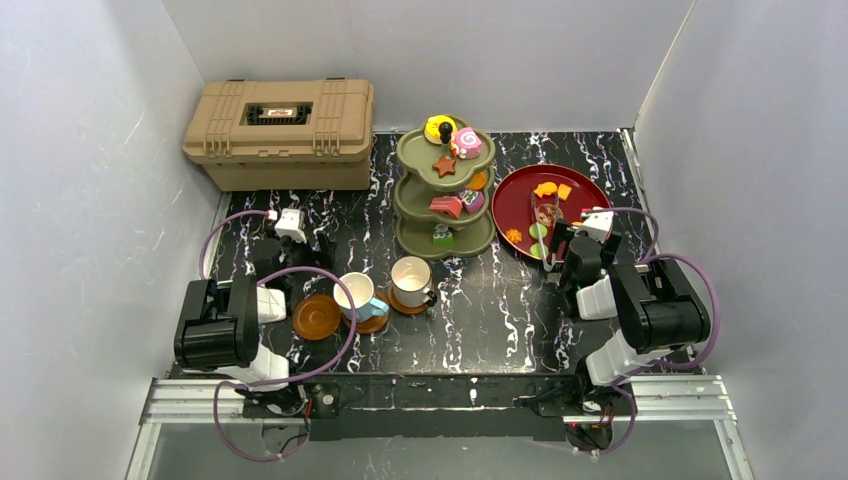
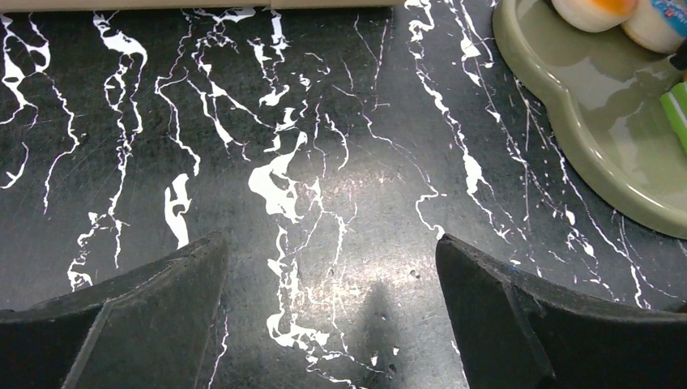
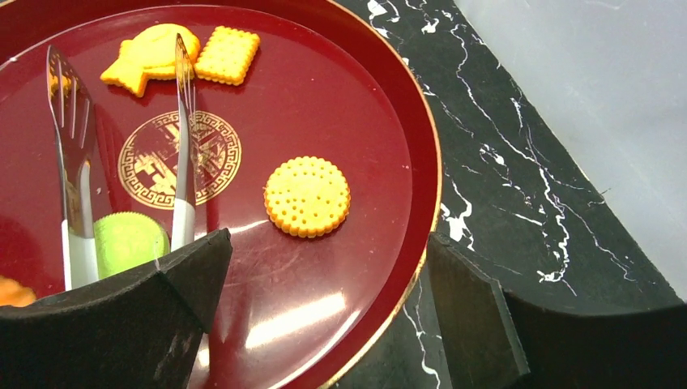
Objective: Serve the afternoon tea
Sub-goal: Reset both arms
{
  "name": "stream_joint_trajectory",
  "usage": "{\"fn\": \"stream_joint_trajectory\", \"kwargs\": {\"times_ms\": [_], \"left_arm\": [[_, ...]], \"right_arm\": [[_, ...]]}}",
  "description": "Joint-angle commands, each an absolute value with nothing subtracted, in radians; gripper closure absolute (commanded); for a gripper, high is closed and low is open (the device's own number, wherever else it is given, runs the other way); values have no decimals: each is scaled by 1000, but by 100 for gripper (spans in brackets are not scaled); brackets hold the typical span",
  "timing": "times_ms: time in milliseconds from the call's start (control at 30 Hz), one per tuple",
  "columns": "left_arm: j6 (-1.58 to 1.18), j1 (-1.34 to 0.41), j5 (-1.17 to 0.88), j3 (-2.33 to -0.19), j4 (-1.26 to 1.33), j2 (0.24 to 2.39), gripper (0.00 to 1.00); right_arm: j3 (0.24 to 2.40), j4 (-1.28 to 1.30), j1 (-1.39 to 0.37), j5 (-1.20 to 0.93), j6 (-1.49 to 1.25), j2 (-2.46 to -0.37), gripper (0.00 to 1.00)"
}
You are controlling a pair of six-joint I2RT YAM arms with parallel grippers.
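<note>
The olive-green three-tier stand (image 1: 445,190) holds small toy pastries (image 1: 455,138) at the back centre; its bottom tier (image 2: 599,146) shows in the left wrist view. In front of it, a white mug (image 1: 410,279) and a white-and-blue cup (image 1: 355,294) each sit on a brown saucer; a third saucer (image 1: 316,316) is bare. My left gripper (image 1: 312,242) (image 2: 330,243) is open over bare table, left of the stand. Open too, my right gripper (image 1: 560,240) (image 3: 328,239) straddles the near rim of the dark-red plate (image 3: 409,105), close to a round biscuit (image 3: 307,196).
A tan toolbox (image 1: 280,130) stands at the back left. The plate (image 1: 520,185) carries metal tongs (image 3: 77,162), a green pastry (image 3: 130,239), a fish-shaped pastry (image 3: 150,53) and a square biscuit (image 3: 227,55). White walls close in on three sides.
</note>
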State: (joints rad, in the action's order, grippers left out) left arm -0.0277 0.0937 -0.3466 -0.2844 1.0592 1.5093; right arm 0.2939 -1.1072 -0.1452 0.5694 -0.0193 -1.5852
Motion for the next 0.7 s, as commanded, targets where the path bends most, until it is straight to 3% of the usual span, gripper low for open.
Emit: {"fn": "stream_joint_trajectory", "kwargs": {"times_ms": [0,667], "left_arm": [[-5,92,-319,-284,1047,1488,2],[-4,91,-316,-287,1045,1492,2]], "right_arm": [[229,-1247,-151,488,-3,-1600,2],[263,-1190,-150,511,-3,-1609,2]]}}
